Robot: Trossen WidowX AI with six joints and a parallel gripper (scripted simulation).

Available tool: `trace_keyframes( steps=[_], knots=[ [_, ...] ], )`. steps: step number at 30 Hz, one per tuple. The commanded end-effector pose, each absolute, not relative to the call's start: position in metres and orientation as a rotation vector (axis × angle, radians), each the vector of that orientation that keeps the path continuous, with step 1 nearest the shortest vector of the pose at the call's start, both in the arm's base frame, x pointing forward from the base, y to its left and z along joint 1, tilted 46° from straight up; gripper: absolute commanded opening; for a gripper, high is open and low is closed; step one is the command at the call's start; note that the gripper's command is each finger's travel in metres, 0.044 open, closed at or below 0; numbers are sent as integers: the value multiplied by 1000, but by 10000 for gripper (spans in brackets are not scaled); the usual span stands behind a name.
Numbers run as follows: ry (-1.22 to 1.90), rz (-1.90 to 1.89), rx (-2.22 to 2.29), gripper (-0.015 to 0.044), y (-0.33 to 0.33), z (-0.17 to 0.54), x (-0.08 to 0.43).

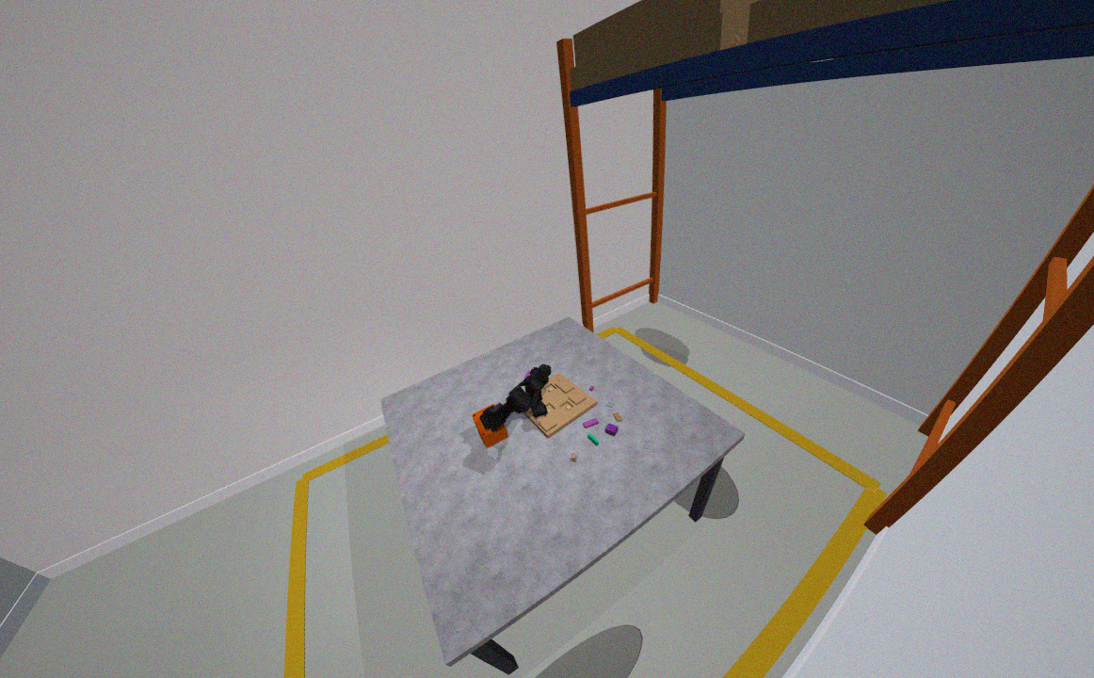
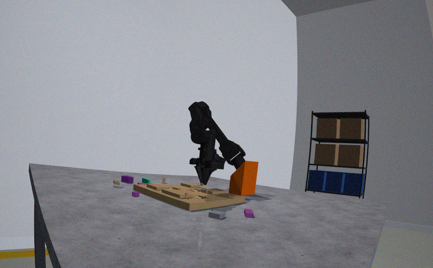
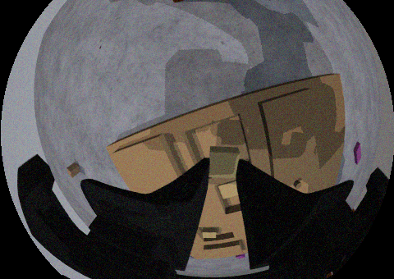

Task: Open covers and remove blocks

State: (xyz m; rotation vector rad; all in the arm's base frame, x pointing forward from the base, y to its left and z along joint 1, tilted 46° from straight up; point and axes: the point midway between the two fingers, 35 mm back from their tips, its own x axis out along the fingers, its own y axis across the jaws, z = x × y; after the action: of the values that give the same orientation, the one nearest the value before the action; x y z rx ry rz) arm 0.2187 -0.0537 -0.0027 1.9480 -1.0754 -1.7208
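My gripper point(image 2: 204, 185) point(image 3: 222, 164) is shut on a small pale yellowish block point(image 3: 224, 161). It holds the block just above the tan puzzle board point(image 1: 578, 411) point(image 2: 191, 207) point(image 3: 335, 148). Raised covers show on the board, among them one long cover point(image 2: 174, 192) near its front edge and one low cover point(image 2: 191, 185) behind. In the wrist view a square opening point(image 3: 228, 191) with a pale patch lies just below the held block, and a narrower opening point(image 3: 209, 235) lies farther down. The fingers hide parts of the board, so some covers and wells cannot be told.
An orange base block point(image 1: 490, 427) point(image 2: 249, 179) stands beside the board. Around the board on the table lie a purple block point(image 1: 611, 428) point(image 2: 127, 179), a green block point(image 1: 592, 439) point(image 2: 145, 180), a grey block point(image 2: 216, 214), a magenta block point(image 2: 248, 213) point(image 3: 357, 153) and several other small pieces.
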Motion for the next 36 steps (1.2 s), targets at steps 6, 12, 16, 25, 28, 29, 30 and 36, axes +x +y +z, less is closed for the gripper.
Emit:
trace_keyframes(
  steps=[6, 12, 16, 25, 28, 29, 30, 36],
  knots=[
    [-1080, -1720, 1956, 80, -44, 7, 219],
    [-1227, -1687, 2035, 80, -40, 11, 219],
    [-1640, -1552, 2232, 80, -36, 15, 220],
    [-2634, -938, 2501, 80, -26, 24, 221],
    [-2891, -694, 2510, 80, -23, 27, 221],
    [-2949, -632, 2508, 80, -23, 27, 221],
    [-3003, -571, 2504, 80, -22, 28, 221],
    [-3335, -139, 2434, 80, -18, 32, 221]
  ],
)
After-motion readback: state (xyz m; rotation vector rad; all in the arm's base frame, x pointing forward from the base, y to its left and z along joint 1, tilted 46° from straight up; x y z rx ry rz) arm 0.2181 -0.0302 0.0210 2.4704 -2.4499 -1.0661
